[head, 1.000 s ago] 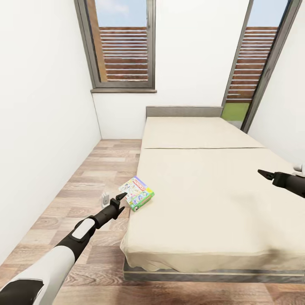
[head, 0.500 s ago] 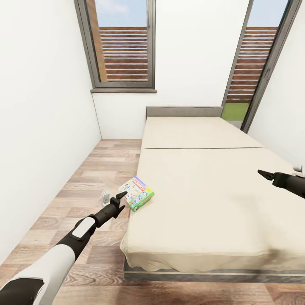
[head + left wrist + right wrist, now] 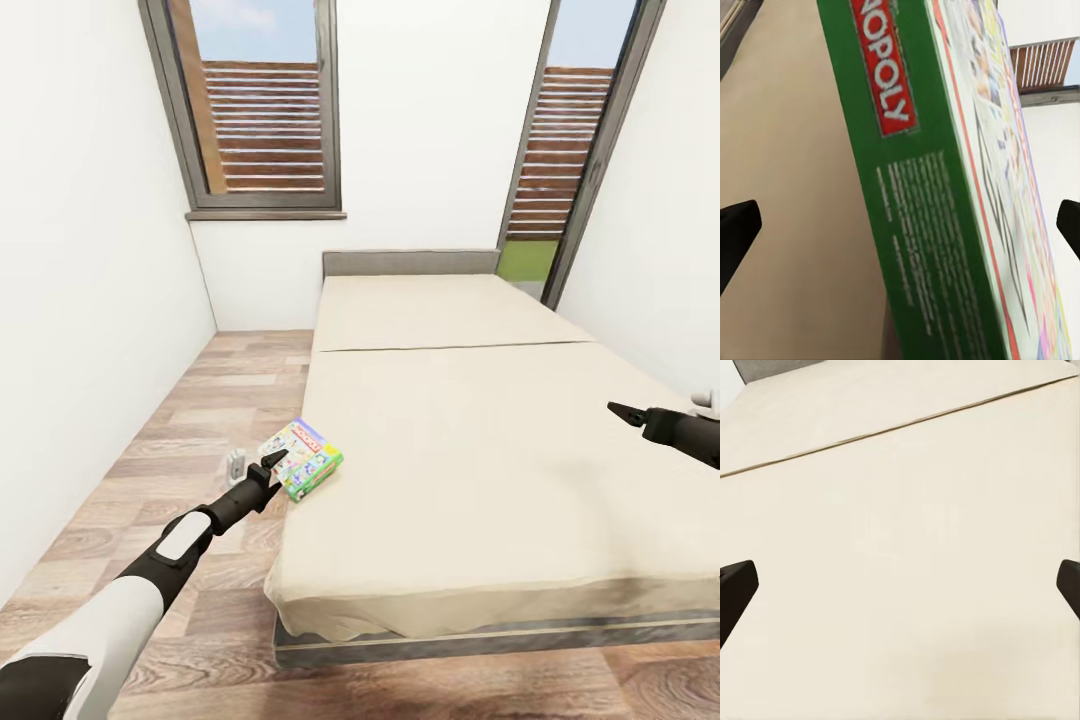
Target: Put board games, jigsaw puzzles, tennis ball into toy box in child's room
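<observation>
Lying flat, board game (image 3: 303, 458) angles diagonally across the bed (image 3: 480, 440) edge.

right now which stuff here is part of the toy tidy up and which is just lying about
Part of the job:
- flat green-edged Monopoly board game box at the bed's left edge
- left gripper, jaws open around that box

Just lying about:
- beige bed
- grey-framed window

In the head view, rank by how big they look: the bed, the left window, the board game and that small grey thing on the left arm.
1. bed, by far the largest.
2. left window, though it is farther off.
3. board game at the bed's near left edge.
4. small grey piece on the left arm, smallest; too small to identify.
</observation>
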Controlling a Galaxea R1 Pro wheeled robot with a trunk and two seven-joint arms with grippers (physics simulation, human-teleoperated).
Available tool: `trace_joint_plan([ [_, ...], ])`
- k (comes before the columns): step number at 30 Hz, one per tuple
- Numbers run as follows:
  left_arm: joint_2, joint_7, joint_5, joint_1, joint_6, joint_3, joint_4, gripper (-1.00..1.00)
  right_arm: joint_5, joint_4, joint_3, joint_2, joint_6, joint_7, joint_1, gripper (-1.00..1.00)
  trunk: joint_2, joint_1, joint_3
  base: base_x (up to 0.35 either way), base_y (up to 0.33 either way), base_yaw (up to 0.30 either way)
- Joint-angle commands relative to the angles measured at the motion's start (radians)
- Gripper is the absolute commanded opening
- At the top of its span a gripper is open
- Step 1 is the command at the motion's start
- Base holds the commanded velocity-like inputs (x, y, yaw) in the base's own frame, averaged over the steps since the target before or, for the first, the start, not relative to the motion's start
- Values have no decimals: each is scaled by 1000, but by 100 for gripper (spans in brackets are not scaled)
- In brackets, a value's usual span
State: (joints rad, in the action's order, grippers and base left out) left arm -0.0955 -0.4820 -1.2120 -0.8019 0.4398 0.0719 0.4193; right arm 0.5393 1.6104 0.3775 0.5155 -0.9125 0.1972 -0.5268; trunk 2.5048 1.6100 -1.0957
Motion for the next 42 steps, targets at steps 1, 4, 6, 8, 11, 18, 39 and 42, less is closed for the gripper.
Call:
trace_joint_plan([
  [1,41,-1,-14,0,9,12,-1,100,-9,0,1,0,-5,10,-1,100,0,0,-1,0,0,-36],
  [4,42,-1,-14,0,9,12,-1,100,-9,0,1,0,-5,10,-1,100,0,0,-1,0,0,-21],
  [6,42,-1,-13,0,9,12,-1,100,-9,0,1,0,-5,10,-1,100,0,0,-1,0,0,-10],
  [8,42,-1,-13,-1,9,12,-1,100,-9,0,1,0,-5,10,-1,100,0,0,-1,0,0,-5],
  [11,47,-1,-6,-3,10,14,1,-100,-9,0,1,0,-5,10,-1,100,0,0,-1,0,0,-2],
  [18,51,-3,-1,-3,11,17,15,-100,-9,0,1,0,-5,10,0,100,0,0,-1,0,0,0],
  [39,55,-5,1,-4,32,28,123,-100,-9,0,0,0,-5,10,4,100,0,0,-1,0,0,0],
  [42,55,-4,2,-4,33,28,125,-100,-9,0,0,0,-5,10,4,100,0,0,-1,0,0,0],
])
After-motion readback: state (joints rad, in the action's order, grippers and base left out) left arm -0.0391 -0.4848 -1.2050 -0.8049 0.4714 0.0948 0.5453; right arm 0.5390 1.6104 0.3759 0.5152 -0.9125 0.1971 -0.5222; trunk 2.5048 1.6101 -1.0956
